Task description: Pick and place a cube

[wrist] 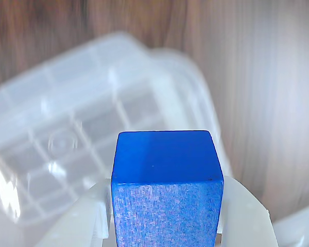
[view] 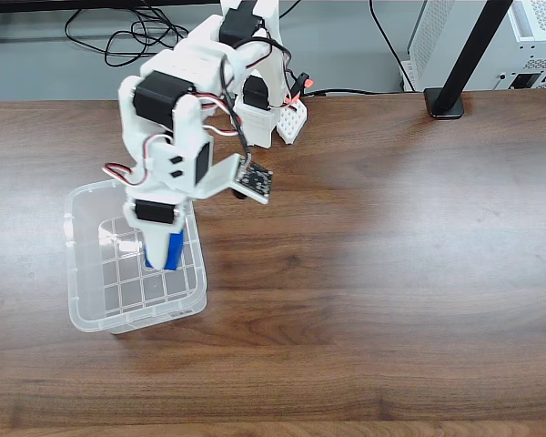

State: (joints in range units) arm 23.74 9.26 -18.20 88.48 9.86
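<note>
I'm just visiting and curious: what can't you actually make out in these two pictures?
- Wrist view: the clear bin is blurred; the picture's bottom edge cuts off the blue cube.
- Fixed view: the gripper covers most of the cube, so its height above the bin floor is unclear.

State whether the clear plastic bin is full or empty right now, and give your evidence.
Empty. In the fixed view the bin's gridded floor is bare; the blue cube is held between the jaws, over its right part.
</note>
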